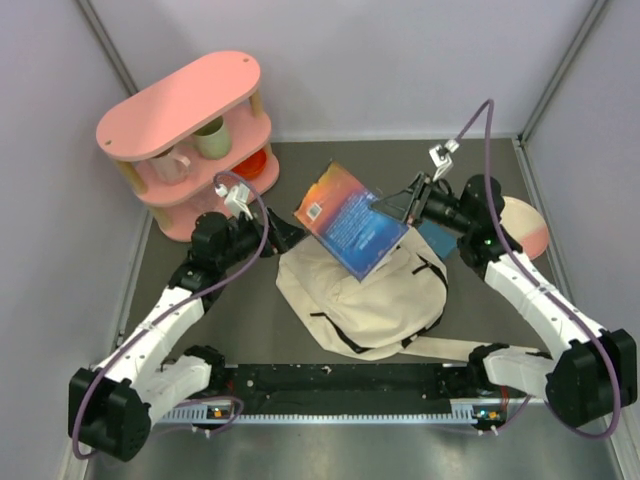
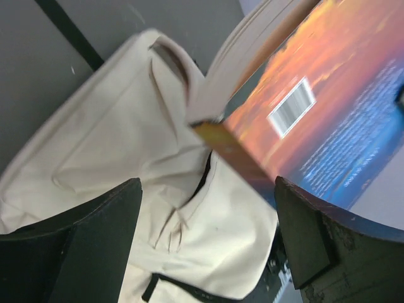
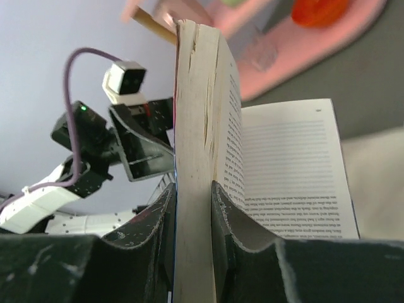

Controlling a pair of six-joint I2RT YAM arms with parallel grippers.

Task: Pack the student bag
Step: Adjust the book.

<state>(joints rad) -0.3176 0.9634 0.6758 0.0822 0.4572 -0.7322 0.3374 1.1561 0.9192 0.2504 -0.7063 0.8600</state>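
Black jaws of your right gripper (image 3: pixel 192 192) pinch the page block of a thick paperback book (image 1: pixel 350 220) with an orange-and-blue cover, holding it tilted above the cream canvas student bag (image 1: pixel 365 300). Your left gripper (image 2: pixel 208 189) gapes wide, holding nothing, at the book's nine o'clock. That bag lies mid-table; a pink oval wooden shelf (image 1: pixel 185 110) stands at its eleven o'clock.

Cream student bag (image 1: pixel 360 300) w/ black trim; book (image 1: pixel 350 220) cover orange-to-blue, white barcode; pink shelf (image 1: pixel 185 100).
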